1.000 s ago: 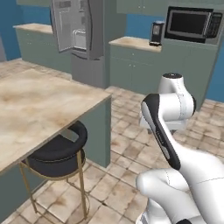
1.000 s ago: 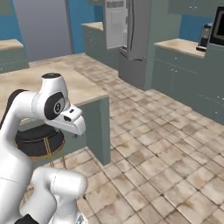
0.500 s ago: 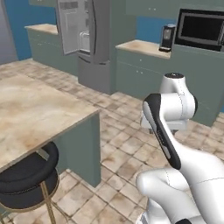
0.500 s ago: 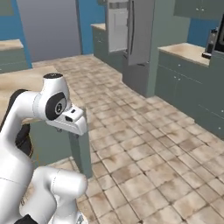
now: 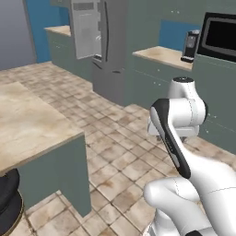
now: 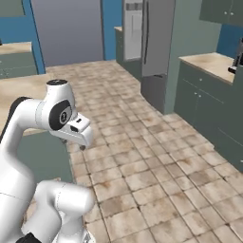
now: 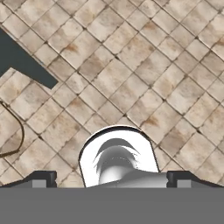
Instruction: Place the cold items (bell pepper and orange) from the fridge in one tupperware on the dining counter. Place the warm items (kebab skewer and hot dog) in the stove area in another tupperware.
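The pincer (image 7: 111,179) stands wide open with nothing between its two dark finger tips (image 7: 40,178), which sit far apart over the beige and brown tiled floor (image 7: 131,78). It points down at bare tiles, folded in close above the robot's own base.

Ahead of the pincer, across an open run of floor, stands the tall grey steel fridge (image 5: 108,44) with one door (image 5: 85,27) swung open; what lies inside it is too dark and small to make out, so the bell pepper and orange cannot be seen. Beside the fridge on the pincer's right runs a row of grey-green cabinets with a beige stone top (image 5: 168,55), carrying a small dark coffee machine (image 5: 190,45) and, further right, a black microwave (image 5: 221,34).

To the pincer's left is the dining counter with a beige marbled top and grey-green side panel (image 5: 32,129); a black round stool seat (image 5: 8,198) is tucked under its near corner. The counter's dark corner (image 7: 24,63) and a thin curved stool ring (image 7: 17,131) lie close beside the pincer.
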